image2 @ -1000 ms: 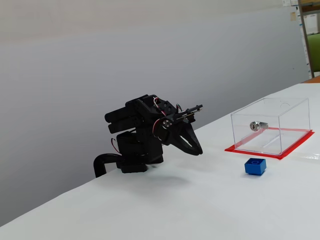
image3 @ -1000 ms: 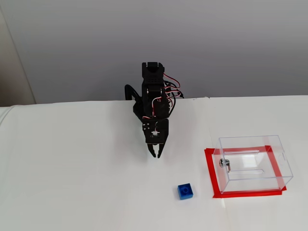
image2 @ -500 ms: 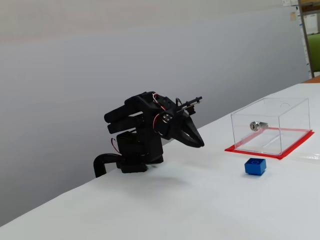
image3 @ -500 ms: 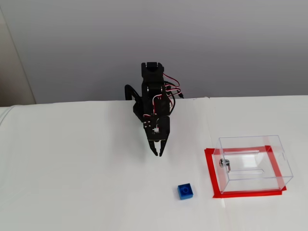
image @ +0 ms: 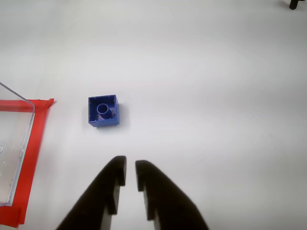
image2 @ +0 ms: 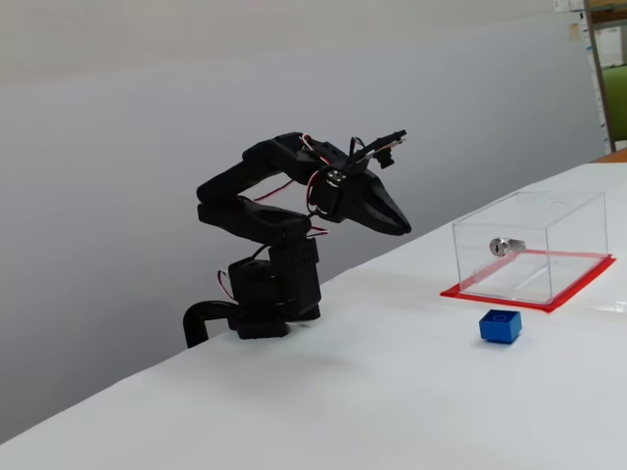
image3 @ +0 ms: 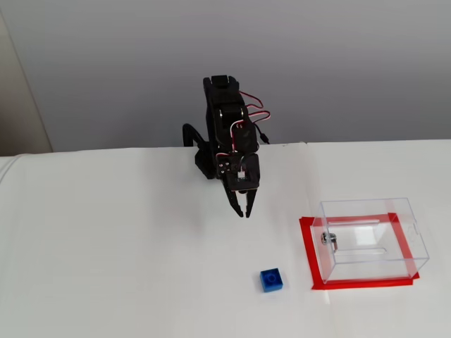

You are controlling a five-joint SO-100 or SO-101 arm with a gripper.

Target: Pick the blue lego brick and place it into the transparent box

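Observation:
The blue lego brick (image: 103, 110) lies on the white table, stud down, just beside the red base of the transparent box (image: 34, 143). Both fixed views show the brick (image2: 501, 326) (image3: 270, 279) a short way from the box (image2: 529, 245) (image3: 370, 236). My black gripper (image: 130, 165) hangs in the air above the table, well short of the brick, with its fingers nearly together and nothing between them. It (image2: 404, 227) (image3: 244, 213) points down and toward the brick.
The box carries a silver lock (image2: 502, 246) on its wall. The arm's base (image2: 265, 304) stands at the table's back edge by the grey wall. White table top (image3: 127, 267) spreads around the brick.
The arm has unfolded from its low pose: the gripper rose and reached forward, swinging slightly toward the box side. Brick and box have not moved.

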